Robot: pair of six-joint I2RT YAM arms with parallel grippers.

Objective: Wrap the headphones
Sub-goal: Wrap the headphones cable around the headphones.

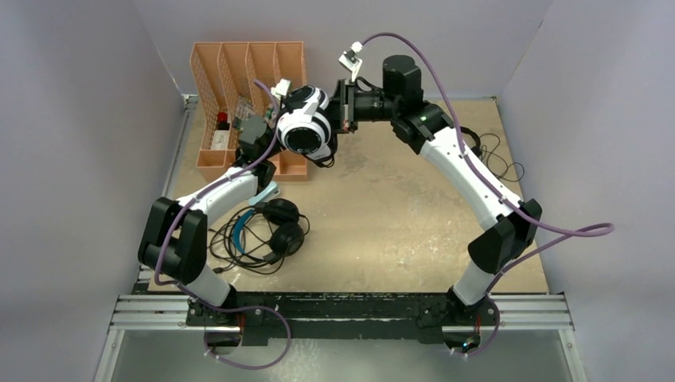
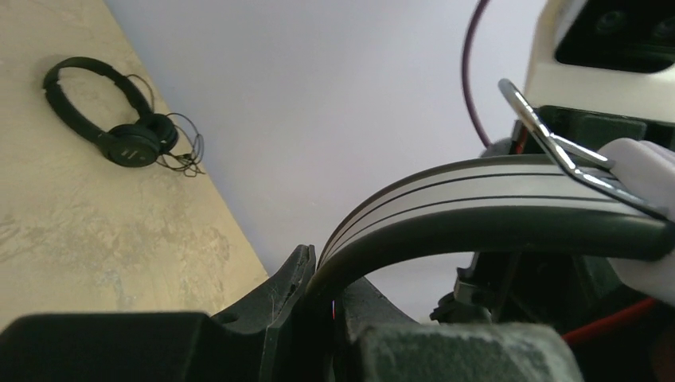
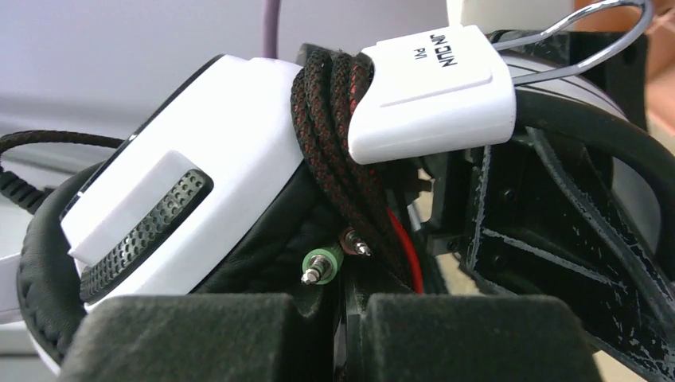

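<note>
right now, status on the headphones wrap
Left gripper clamped on band of white headset, lifted. Right gripper shut by the plugs, cable coiled round the yoke. Orange organizer close beside.

You have a salmon-coloured file organizer (image 1: 247, 68) standing upright on the tan tabletop (image 1: 398, 223), at its far left corner. Pale lavender walls (image 1: 72, 119) rise just behind and to the left of the organizer. It has several upright slots with lattice sides, and a low tray along its near side. Small items lie in the slots, one dark with red (image 1: 224, 121), too small to name. Well nearer than the organizer, a silver rail (image 1: 358, 312) runs along the table's edge.
</note>
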